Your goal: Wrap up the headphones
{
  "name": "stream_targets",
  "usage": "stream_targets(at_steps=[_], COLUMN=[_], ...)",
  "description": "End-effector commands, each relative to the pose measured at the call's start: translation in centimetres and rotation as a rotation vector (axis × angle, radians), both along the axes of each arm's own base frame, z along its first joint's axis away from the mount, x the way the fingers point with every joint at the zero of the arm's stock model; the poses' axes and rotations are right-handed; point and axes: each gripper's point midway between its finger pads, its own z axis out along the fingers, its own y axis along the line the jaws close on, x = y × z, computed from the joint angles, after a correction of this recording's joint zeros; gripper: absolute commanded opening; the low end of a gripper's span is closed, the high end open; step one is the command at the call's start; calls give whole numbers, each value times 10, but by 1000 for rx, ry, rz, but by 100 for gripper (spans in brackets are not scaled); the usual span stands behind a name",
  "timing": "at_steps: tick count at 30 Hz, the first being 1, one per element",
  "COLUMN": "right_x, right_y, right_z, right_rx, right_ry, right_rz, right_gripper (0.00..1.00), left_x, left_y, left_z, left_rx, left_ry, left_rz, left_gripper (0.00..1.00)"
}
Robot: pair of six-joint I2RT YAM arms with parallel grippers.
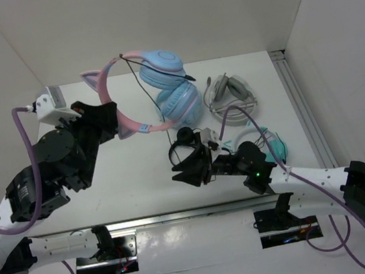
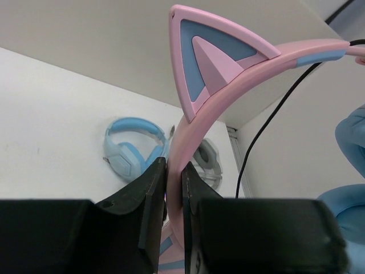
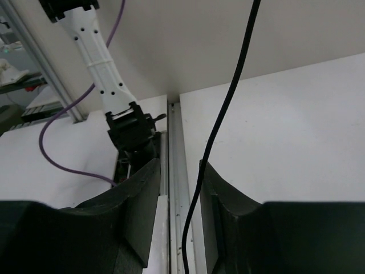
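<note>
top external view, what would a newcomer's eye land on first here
The pink cat-ear headphones stand out first, held up off the table toward the back, left of centre, with the fingers of the left gripper clamped on the pink headband. Next is their thin black cable, hanging down between the parted fingers of the right gripper near the middle.

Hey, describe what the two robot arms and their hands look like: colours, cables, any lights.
Both arms have bulky black round joint housings joined by white links. A thin purple cable loops along the left arm and another runs along the right arm. The left hand and right hand each have two black, wedge-shaped fingers.
</note>
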Motion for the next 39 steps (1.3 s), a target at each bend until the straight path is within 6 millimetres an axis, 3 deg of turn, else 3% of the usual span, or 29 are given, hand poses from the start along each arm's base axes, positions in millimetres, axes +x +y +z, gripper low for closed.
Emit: stream_targets(at_steps=[1,6,9,17,26,27,28,30,35,36,38,39], right_x=[-23,-41,-55,-80,-115,-118,-123,-130,-124,-121,-114,-111], right_y=[3,6,8,16,19,19,20,21,32,33,34,34], right_z=[21,13,24,26,35,35,41,43,57,51,66,61], right_rx=[73,82,125,131,160,160,174,169,120,73,68,22], right_ry=[-58,-44,-56,-53,-59,-58,-68,-81,-101,-92,-111,-107], right_rz=[62,87,127,192,288,297,304,312,256,239,197,186], right_gripper=[41,39,36,34,31,26,13,5,0,0,0,0], left_x=[0,6,10,12,16,19,21,26,32,34,33,32], left_y=[28,26,23,27,45,47,49,46,42,40,45,47], left_z=[50,49,52,49,52,49,40,27,-12,-27,-41,-48], left_rx=[-154,-73,-57,-1,52,74,112,127,268,325,365,377], left_ry=[-80,-79,-83,-83,-109,-109,-105,-89,-30,-12,11,19], left_rz=[115,150,172,215,358,382,395,388,381,391,415,414], left_gripper=[0,0,0,0,0,0,0,0,0,0,0,0])
